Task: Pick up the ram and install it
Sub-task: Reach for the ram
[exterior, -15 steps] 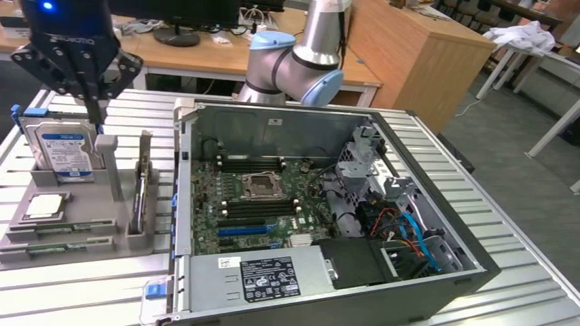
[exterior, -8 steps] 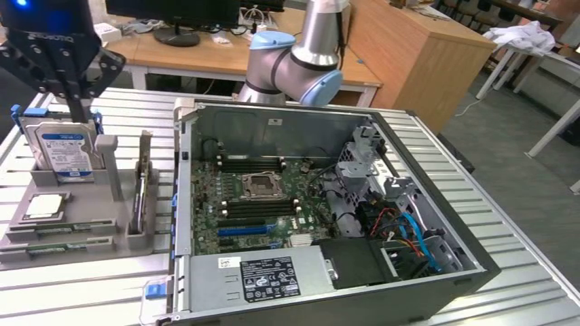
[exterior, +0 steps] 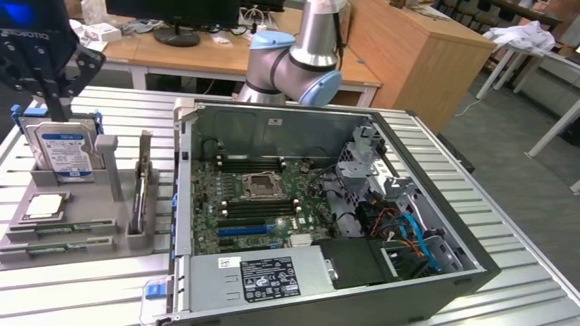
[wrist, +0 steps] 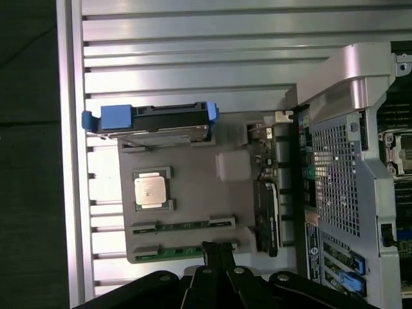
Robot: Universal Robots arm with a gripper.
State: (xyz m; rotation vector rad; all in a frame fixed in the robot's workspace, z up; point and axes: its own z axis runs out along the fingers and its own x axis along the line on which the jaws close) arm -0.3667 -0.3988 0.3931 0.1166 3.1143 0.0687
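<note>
Two ram sticks lie edge-up in slots at the front of a grey holder tray (exterior: 81,239): one ram stick (exterior: 56,231) (wrist: 183,226) and a second ram stick (exterior: 50,250) (wrist: 179,252) beside it. My gripper (exterior: 56,111) (wrist: 217,248) hangs above the tray, shut and holding nothing. In the wrist view its tips sit over one end of the second stick. The open computer case (exterior: 426,204) lies on the exterior view's right of the tray. Its motherboard shows black memory slots (exterior: 252,164) on both sides of the processor socket (exterior: 260,183).
The tray also carries an upright hard drive (exterior: 65,153) (wrist: 154,123) in blue brackets, a silver processor chip (exterior: 45,206) (wrist: 149,191) and a long card (exterior: 140,190) standing on edge. A power supply (exterior: 263,275) and drive cage (exterior: 367,159) fill the case. Everything sits on a ribbed metal table (exterior: 507,224).
</note>
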